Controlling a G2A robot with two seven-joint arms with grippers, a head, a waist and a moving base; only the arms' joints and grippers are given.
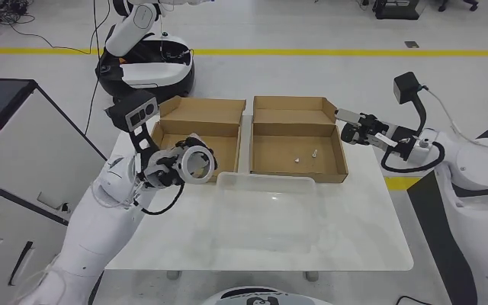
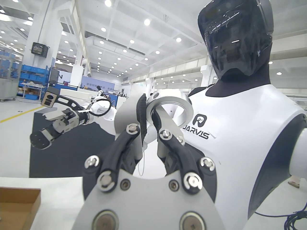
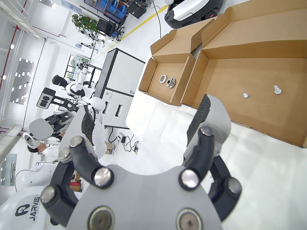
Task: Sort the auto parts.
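Silver-coloured metal ring (image 2: 185, 105) sits pinched in the left gripper (image 2: 148, 111); we see one ribbed pad outside its wall and the other finger passing through its hole, the jaws narrowed to the thickness of that wall; most of the ring stands out past the fingertips, held clear of the table (image 1: 358, 236). From the top view we place it over the near edge of the left cardboard box (image 1: 202, 113), just beside the far left corner of the clear plastic tray (image 1: 263, 178). The right gripper (image 3: 146, 106) is spread wide and grips nothing; it hangs by the right-hand wall of the right cardboard box (image 1: 282, 152). In the left box lie a smaller ring (image 3: 163, 78) and a flanged hub (image 3: 171, 82), close together; on the right box's floor we count two small metal pieces (image 3: 245, 96), a little apart.
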